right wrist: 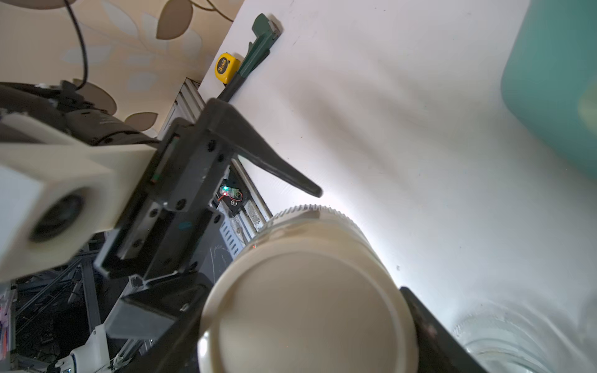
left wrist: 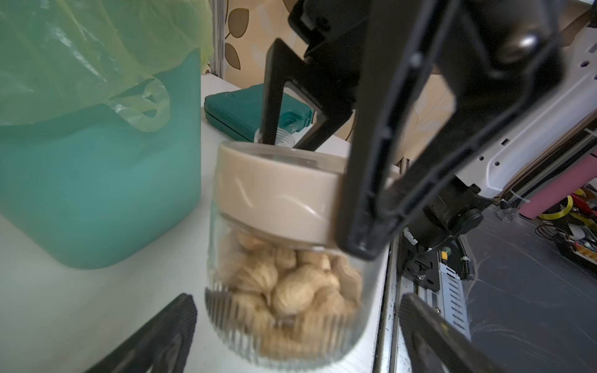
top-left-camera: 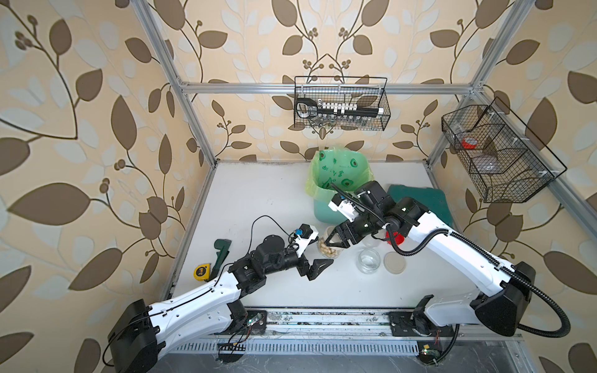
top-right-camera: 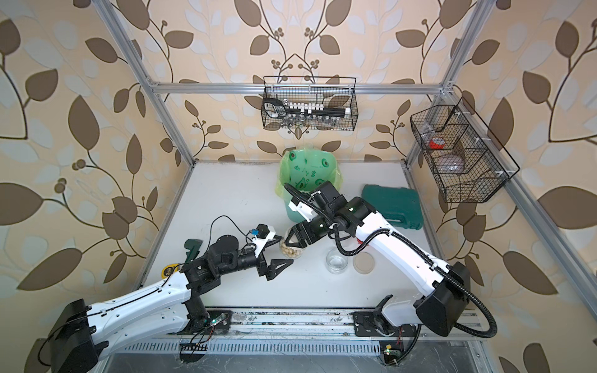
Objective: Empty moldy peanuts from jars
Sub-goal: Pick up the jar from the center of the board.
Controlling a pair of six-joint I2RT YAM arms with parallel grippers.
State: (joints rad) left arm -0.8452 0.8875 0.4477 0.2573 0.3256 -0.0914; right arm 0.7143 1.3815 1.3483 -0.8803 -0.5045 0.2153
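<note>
Step in hand: getting the lid off the full jar, by my reading.
Right gripper (top-left-camera: 334, 243): jaws about three-quarters spread, pinching the beige lid (left wrist: 274, 200) on opposite sides from above.
Left gripper (top-left-camera: 319, 268): jaws as wide as they go, holding nothing. It sits just near-left of the jar, and the wrist view shows a finger on each side of the base, neither touching.
Peanut jar (left wrist: 223, 310): mid-table, on the near side of the bin. It looks tilted in the left wrist view, and I cannot tell whether its base is flat on the table.
Doing it well: I would close the left jaws low on the glass first. Then turn or pull the lid squarely, keeping the jar upright so nothing spills.
Glass: clear and smooth, ribbed at the foot, likely slippery higher up.
Lid material: matte plastic, with shallow moulded waves on its skirt.
Moldy peanuts (left wrist: 294, 294): pale, wrinkled shells, loosely heaped nearly up to the lid.
Bin (top-left-camera: 323, 211): mint-green plastic with a thin, crinkly green bag.
Empty jar (top-left-camera: 369, 260): open, to the right, with its loose lid (top-left-camera: 394, 262) beside it.
</note>
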